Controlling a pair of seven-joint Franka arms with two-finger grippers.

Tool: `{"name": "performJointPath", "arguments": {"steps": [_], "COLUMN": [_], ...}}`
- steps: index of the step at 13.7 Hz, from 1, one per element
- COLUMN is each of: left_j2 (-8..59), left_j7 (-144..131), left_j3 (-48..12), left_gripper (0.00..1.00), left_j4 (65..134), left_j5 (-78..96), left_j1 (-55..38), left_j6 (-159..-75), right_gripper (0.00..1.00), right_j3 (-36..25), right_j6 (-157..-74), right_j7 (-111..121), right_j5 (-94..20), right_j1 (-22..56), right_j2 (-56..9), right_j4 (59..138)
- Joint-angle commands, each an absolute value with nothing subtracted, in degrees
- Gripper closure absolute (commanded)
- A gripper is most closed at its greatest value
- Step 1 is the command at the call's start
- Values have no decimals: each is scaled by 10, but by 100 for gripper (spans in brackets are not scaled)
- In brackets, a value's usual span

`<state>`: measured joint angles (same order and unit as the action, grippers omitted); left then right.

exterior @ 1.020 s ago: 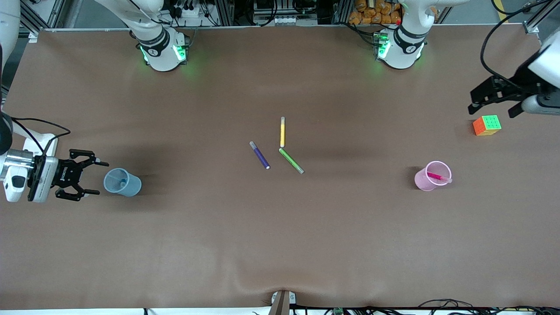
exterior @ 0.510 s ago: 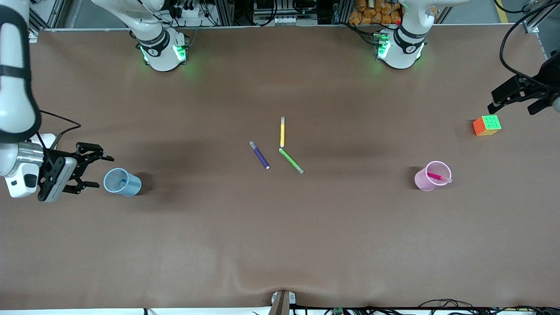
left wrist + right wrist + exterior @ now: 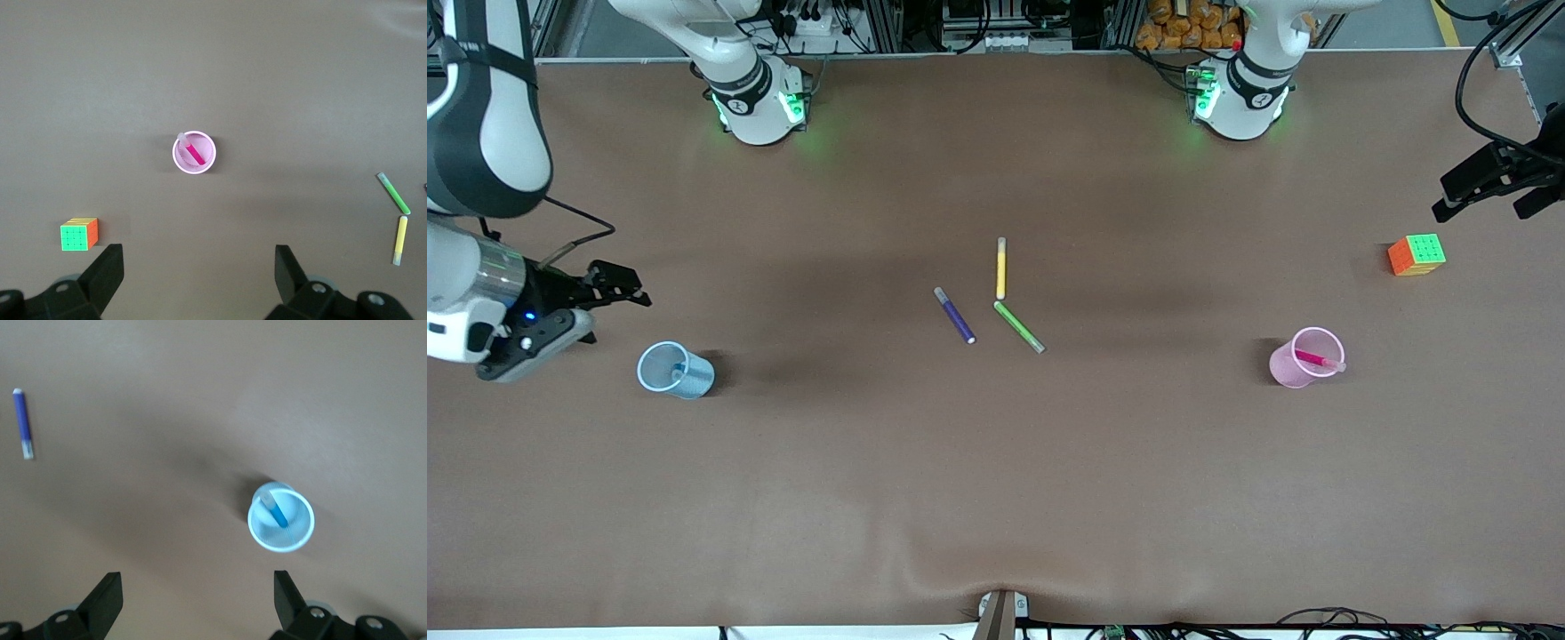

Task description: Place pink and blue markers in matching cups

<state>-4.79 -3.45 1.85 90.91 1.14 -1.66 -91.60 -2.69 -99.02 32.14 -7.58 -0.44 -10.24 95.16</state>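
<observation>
The pink marker (image 3: 1318, 359) stands tilted in the pale pink cup (image 3: 1289, 366) toward the left arm's end of the table; both show in the left wrist view, marker (image 3: 194, 152) in cup (image 3: 209, 162). The blue marker (image 3: 678, 366) is in the light blue cup (image 3: 690, 380) toward the right arm's end; the right wrist view shows marker (image 3: 276, 511) in cup (image 3: 297, 533). My right gripper (image 3: 609, 286) is open and empty, up in the air beside the blue cup. My left gripper (image 3: 1480, 187) is open and empty, raised above the table's end near the cube.
A purple marker (image 3: 955, 316), a green marker (image 3: 1018, 326) and a yellow marker (image 3: 1001, 268) lie together mid-table. A multicoloured cube (image 3: 1416, 254) sits near the left arm's end of the table.
My right gripper has risen and drawn away from the blue cup. My left gripper has pulled farther toward the table's end, away from the cube. Cups and markers have not moved.
</observation>
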Motion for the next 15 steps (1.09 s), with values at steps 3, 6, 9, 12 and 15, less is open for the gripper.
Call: {"name": "performJointPath", "arguments": {"steps": [3, 6, 9, 12, 15], "left_j2": [-53, -54, -53, -52, -52], "left_j7": [-36, -37, -37, -36, -36], "left_j3": [33, 27, 28, 28, 28], "left_gripper": [0, 0, 0, 0, 0], "left_j4": [902, 901, 902, 902, 902], "left_j5": [0, 0, 0, 0, 0], "left_j1": [-25, -26, -30, -30, -30], "left_j6": [-903, -901, -901, -901, -901], "right_gripper": [0, 0, 0, 0, 0], "right_j3": [-26, -26, -25, -26, -25], "right_j6": [-986, -967, -947, -935, -925], "right_j7": [156, 80, 6, -42, -60], "right_j5": [-18, -14, -14, -13, 4], "right_j1": [-10, -10, -10, -10, -9], "right_j2": [-46, -21, -1, 5, 4], "right_j4": [967, 967, 962, 952, 942]}}
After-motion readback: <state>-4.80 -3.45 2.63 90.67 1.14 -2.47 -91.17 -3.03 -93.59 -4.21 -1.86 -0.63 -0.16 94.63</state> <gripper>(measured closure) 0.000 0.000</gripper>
